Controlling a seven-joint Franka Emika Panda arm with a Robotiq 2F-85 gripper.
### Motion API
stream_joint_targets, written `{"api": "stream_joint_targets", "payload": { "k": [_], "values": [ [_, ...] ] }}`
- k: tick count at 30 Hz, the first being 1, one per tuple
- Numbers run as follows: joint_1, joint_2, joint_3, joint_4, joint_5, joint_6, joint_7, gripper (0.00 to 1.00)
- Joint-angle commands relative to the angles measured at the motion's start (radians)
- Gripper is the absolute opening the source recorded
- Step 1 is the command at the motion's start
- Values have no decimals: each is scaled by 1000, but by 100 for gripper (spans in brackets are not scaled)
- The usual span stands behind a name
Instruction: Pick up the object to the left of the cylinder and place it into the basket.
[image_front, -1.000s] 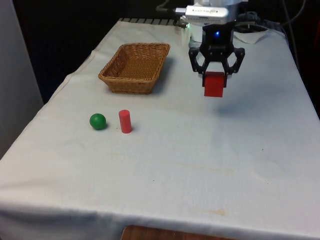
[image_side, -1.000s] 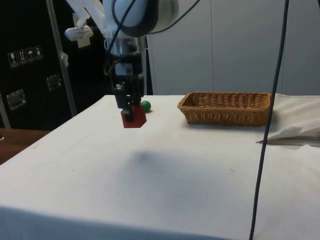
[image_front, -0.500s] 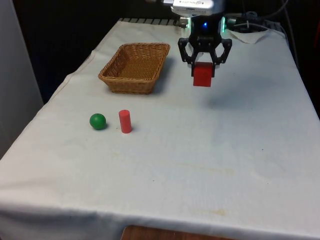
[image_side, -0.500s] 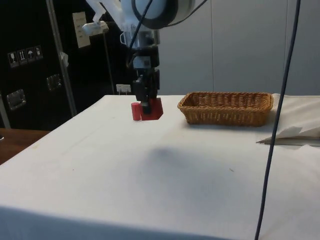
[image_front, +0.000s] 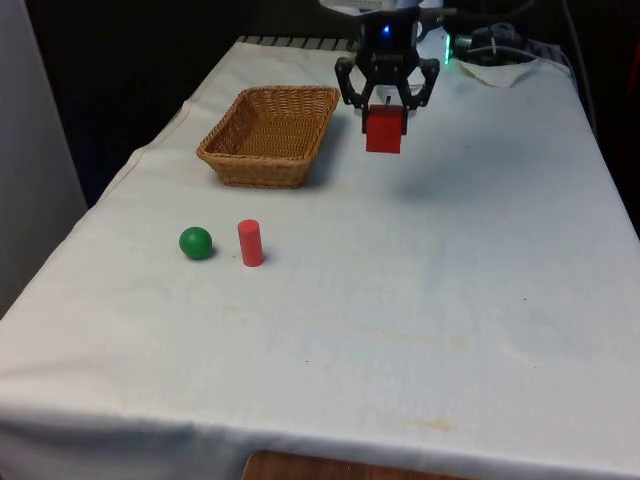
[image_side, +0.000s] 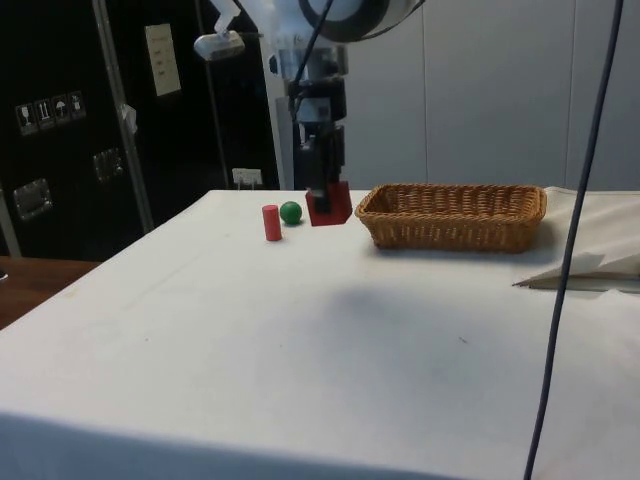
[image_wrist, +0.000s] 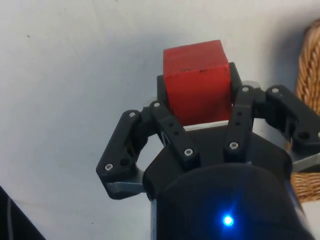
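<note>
Jaws clamp the rigid, light red wooden cube (image_front: 383, 131) on opposite flat faces, at the woven wicker basket's (image_front: 268, 135) 3 o'clock.

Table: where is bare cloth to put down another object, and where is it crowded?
The cloth is bare from the red cylinder to the near edge, and across the front view's right. It is crowded around the green ball, the cylinder and the basket, where the hand holds the red cube above the table.

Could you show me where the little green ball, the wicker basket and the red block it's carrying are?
Small green ball (image_front: 196, 242): front view, its middle.
Woven wicker basket (image_front: 228, 158): front view, near rim.
Red cube block (image_wrist: 197, 80): wrist view, its upper face.
</note>
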Motion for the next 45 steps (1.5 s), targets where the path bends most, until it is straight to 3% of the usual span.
{"api": "stream_joint_targets", "payload": {
  "k": [1, 3, 4, 5, 11, 12, 13, 18, 20, 21, 22, 27, 29, 36, 37, 38, 43, 44, 45],
  "values": [
    [-1, -10, -8, -10, -23, 9, 7, 0],
    [-3, -32, -20, -27, -45, 8, 7, 0],
    [-1, -23, -13, -18, -23, 0, 0, 0],
    [-4, -39, -24, -33, -53, 8, 6, 0],
    [-10, -81, -49, -65, -95, 7, 1, 0],
    [-8, -80, -48, -63, -82, -1, -5, 0],
    [-13, -95, -57, -76, -109, 7, -2, 0],
    [-22, -129, -83, -105, -141, 8, -21, 0],
    [-24, -134, -92, -110, -146, 7, -31, 0],
    [-19, -132, -91, -107, -130, -1, -36, 0],
    [-25, -135, -97, -111, -150, 7, -35, 0],
    [-34, -141, -129, -118, -148, 4, -80, 0],
    [-28, -136, -137, -114, -139, -1, -88, 0],
    [-38, -137, -185, -117, -146, 2, -138, 0],
    [-32, -135, -179, -116, -139, -2, -130, 0],
    [-39, -136, -191, -116, -146, 2, -144, 0],
    [-43, -134, -229, -118, -151, 6, -181, 0],
    [-38, -135, -226, -116, -139, -2, -181, 0],
    [-44, -134, -234, -118, -151, 6, -187, 0]
  ]
}}
